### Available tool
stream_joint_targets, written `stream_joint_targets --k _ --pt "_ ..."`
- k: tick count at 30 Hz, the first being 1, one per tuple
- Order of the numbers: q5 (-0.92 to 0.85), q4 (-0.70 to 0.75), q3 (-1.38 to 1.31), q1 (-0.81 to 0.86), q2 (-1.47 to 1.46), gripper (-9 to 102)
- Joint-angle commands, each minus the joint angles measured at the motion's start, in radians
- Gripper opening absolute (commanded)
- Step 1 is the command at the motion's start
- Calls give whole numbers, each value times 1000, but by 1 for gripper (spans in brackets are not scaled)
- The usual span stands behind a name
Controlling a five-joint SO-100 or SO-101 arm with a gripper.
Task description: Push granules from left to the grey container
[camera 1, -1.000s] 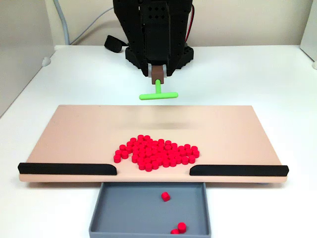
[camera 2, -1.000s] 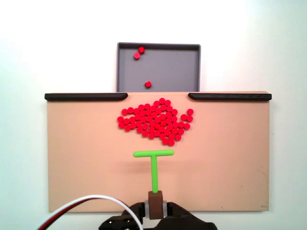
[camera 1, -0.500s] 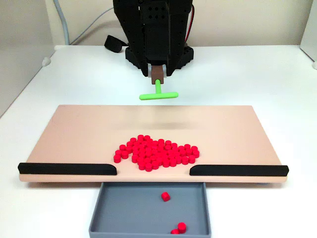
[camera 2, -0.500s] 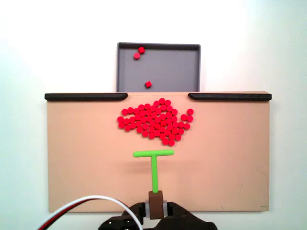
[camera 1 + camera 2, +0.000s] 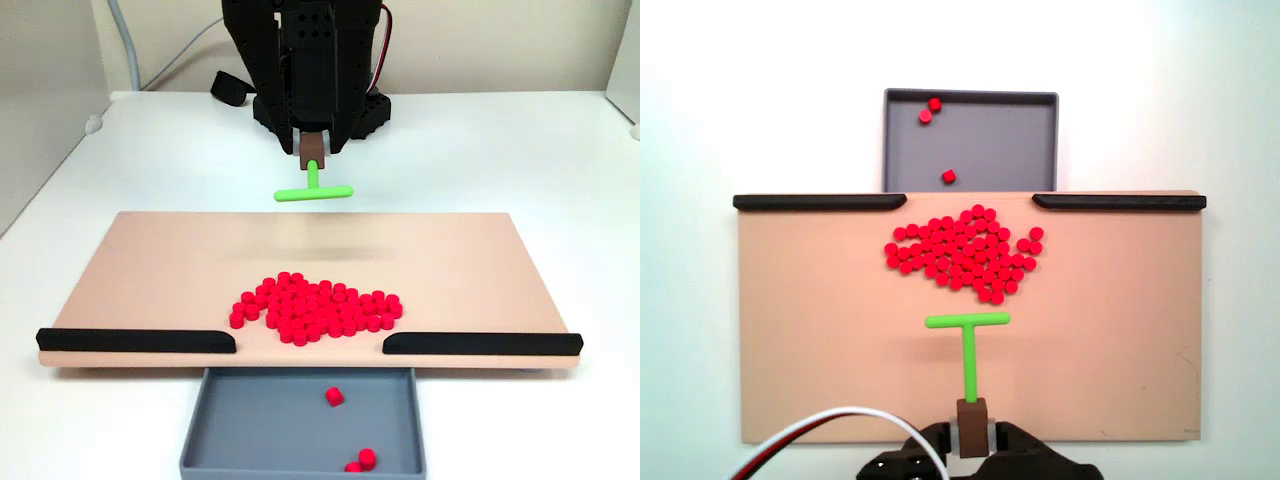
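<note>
1. Both fixed views show the gripper closed on the brown block at the end of a green T-shaped pusher.
2. The pusher's crossbar hangs over the board, apart from the granules.
3. The granules lie heaped mid-board, near the gap between two black strips.
4. Beyond that gap sits the tray, holding three granules.
</note>
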Motion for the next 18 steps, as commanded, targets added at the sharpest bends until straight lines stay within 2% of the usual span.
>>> stream_joint_targets --k 1,18 --pt "-2 3 -8 8 28 0" --pt "21 3 -8 12 28 0"
